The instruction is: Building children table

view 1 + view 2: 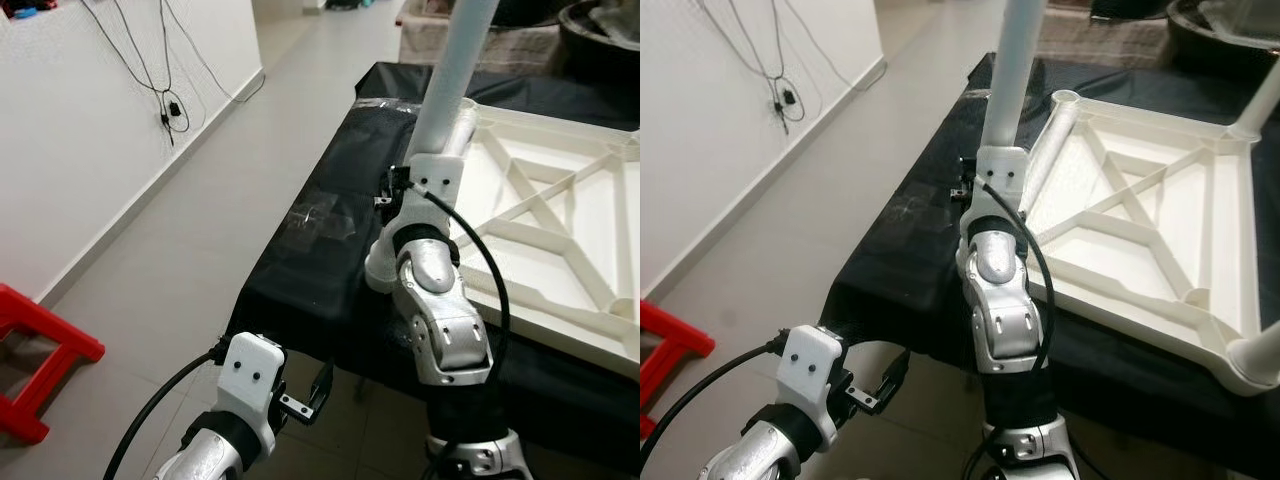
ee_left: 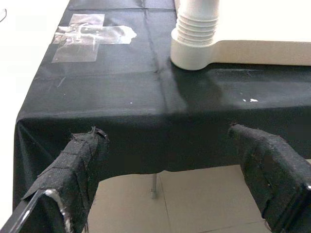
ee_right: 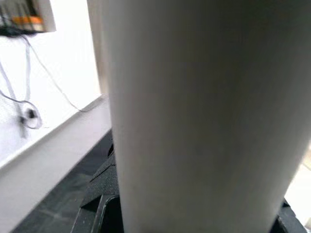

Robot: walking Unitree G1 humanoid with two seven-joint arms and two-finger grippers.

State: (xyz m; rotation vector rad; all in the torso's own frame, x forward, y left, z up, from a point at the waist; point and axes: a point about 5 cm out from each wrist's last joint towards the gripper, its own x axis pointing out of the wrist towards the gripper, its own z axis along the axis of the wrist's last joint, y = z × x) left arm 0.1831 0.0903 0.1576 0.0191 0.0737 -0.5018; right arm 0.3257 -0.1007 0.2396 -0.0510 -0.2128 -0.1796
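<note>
While the left end effector (image 1: pixel 322 385) hangs released at lower left before the black bench (image 1: pixel 320 250), the right end effector (image 1: pixel 425 170) grasps a white table leg (image 1: pixel 455 70) standing at the upturned tabletop's (image 1: pixel 560 230) corner, frame centre.

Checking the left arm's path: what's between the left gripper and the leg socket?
In the left wrist view, bare black cloth lies between the left gripper and socket.
</note>
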